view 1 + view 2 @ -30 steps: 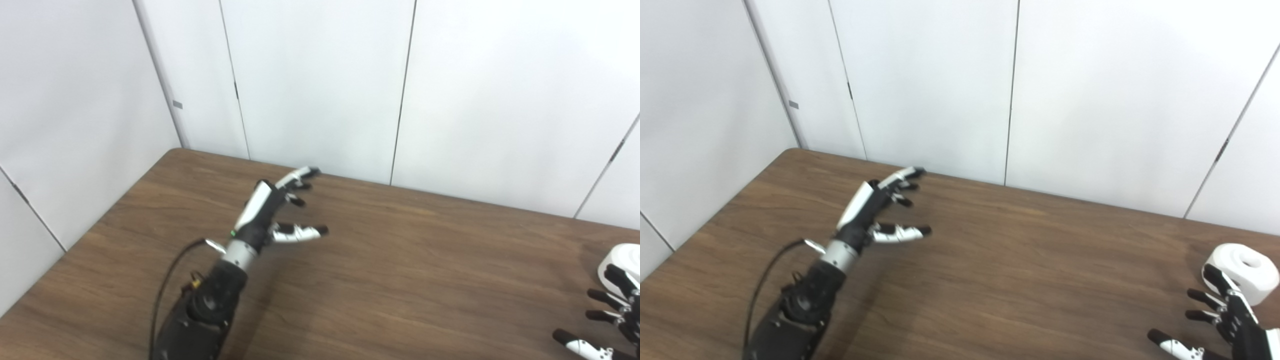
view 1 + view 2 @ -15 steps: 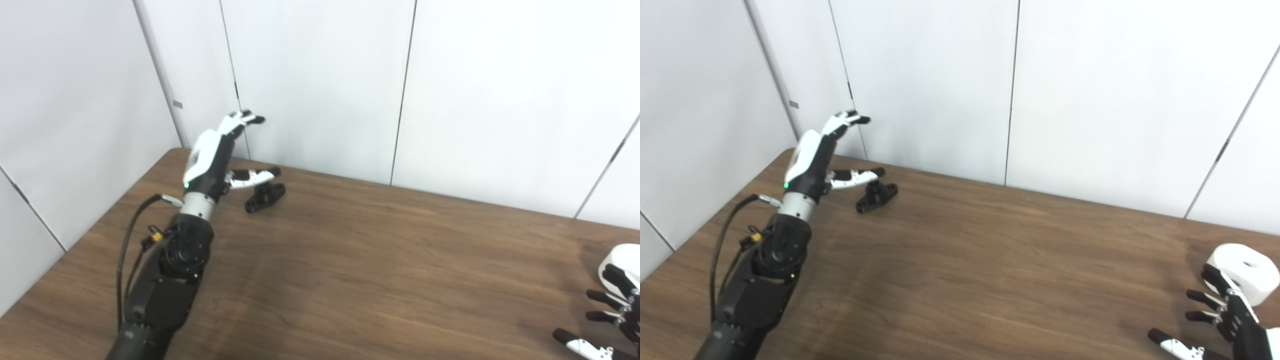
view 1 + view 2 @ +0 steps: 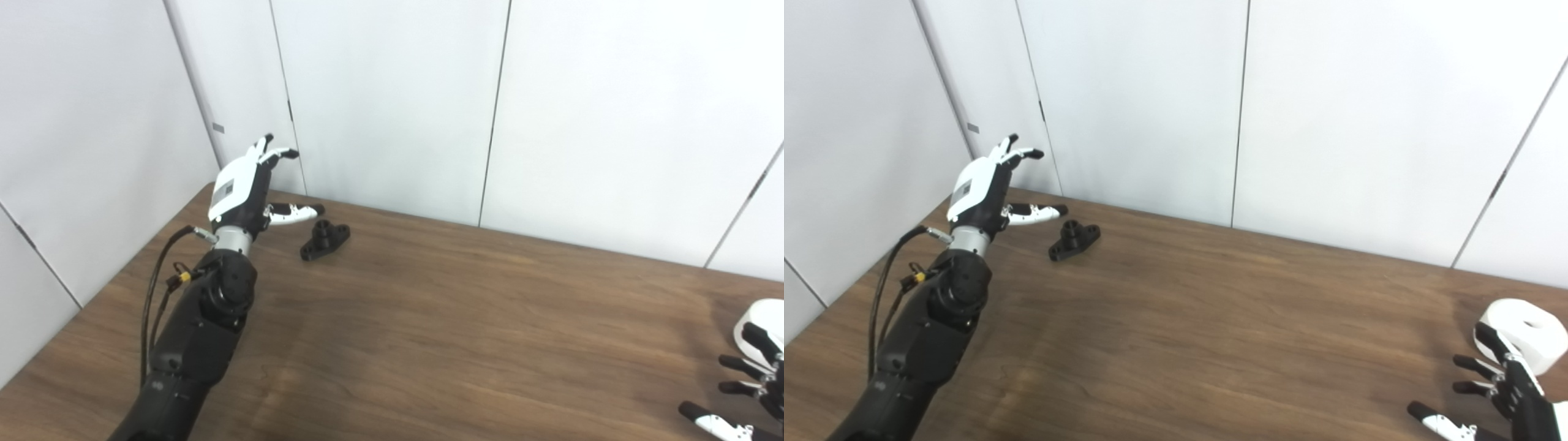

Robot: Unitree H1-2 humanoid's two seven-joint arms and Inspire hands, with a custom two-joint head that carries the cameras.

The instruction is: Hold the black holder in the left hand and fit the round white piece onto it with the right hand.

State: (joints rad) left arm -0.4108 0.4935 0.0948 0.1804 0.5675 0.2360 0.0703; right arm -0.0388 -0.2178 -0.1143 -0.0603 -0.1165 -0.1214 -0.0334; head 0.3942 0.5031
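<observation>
The black holder (image 3: 324, 240) lies flat on the brown table (image 3: 465, 318) near its far left corner. My left hand (image 3: 248, 188) hovers just left of the holder, raised off the table, open with fingers spread and its thumb pointing toward the holder. The round white piece (image 3: 1524, 333) sits at the table's right edge. Close in front of that piece my right hand (image 3: 1500, 392) stays open, fingers spread, holding nothing; the picture's edge cuts it off.
White wall panels (image 3: 392, 104) rise right behind the table's far edge and along its left side, close to my left hand. A black cable (image 3: 160, 275) loops off the left forearm.
My left arm swung from the table's middle to the far left corner, uncovering the black holder, then drew back a little to the left. The right hand has not moved.
</observation>
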